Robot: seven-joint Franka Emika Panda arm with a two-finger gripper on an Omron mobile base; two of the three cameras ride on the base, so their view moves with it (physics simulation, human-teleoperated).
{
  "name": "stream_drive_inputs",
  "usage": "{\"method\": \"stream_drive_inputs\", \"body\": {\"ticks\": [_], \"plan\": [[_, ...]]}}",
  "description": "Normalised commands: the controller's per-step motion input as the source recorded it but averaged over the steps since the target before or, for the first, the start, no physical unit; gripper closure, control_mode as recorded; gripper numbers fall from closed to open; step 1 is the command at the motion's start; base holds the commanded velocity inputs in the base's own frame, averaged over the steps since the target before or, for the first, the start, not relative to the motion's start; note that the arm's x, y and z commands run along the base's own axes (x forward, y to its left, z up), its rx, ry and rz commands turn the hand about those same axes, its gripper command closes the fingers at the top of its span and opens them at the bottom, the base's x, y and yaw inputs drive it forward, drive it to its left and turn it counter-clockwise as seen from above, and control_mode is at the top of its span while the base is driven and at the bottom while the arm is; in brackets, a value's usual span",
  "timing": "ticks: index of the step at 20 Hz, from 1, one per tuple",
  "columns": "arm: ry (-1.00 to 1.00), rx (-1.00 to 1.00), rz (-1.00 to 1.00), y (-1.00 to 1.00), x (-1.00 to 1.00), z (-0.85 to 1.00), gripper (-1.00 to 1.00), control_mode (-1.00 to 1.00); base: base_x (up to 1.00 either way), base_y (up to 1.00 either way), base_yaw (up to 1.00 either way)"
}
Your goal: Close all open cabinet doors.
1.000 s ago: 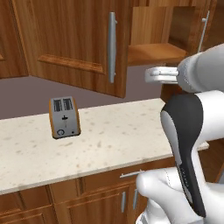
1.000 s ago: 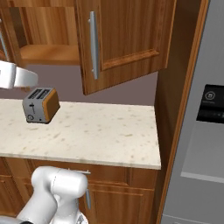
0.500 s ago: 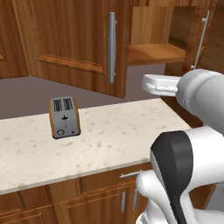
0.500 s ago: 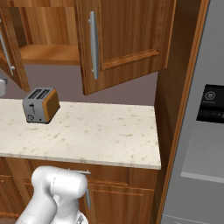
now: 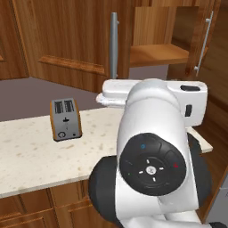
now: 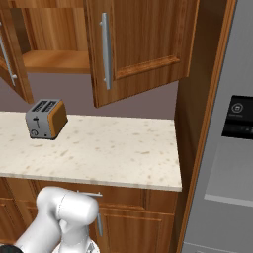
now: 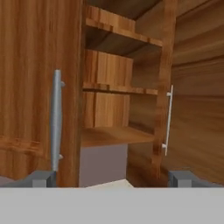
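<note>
— Hand view first: how many cabinet doors stand open?
— Two. A left door (image 7: pixel 39 87) and a right door (image 7: pixel 192 100), each with one silver handle, flank three shelves (image 7: pixel 118 135).
— And the end effector (image 7: pixel 113 178)?
— Fingers (image 7: pixel 41 178) wide apart, holding nothing, facing the gap between both doors.
— On the tabletop (image 6: pixel 113 148)?
— One toaster (image 6: pixel 45 118), below the open cabinet.

Cabinet doors (image 6: pixel 143 44): reddish-brown wood, visible grain, satin finish. Bar handles (image 6: pixel 105 52): brushed silver metal. Shelves (image 7: pixel 116 134): lighter wood. Worktop (image 6: pixel 113 153): speckled beige stone, matt. Toaster (image 5: pixel 65 119): grey metal body with orange-brown side panels.
</note>
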Motion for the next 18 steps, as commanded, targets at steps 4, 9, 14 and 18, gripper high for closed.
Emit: {"method": "stream_drive_inputs", "body": {"ticks": [4, 9, 14, 18], "plan": [[-0.07, -0.14, -0.16, 0.6, 0.04, 0.0, -1.0, -1.0, 0.0, 0.0, 0.0], [-0.05, -0.07, -0.08, 0.25, 0.29, -0.04, -1.0, -1.0, 0.0, 0.0, 0.0], [-0.01, -0.01, -0.01, 0.03, 0.32, -0.01, -1.0, -1.0, 0.0, 0.0, 0.0], [0.0, 0.0, 0.0, 0.1, 0.23, 0.0, -1.0, -1.0, 0.0, 0.0, 0.0]]}}
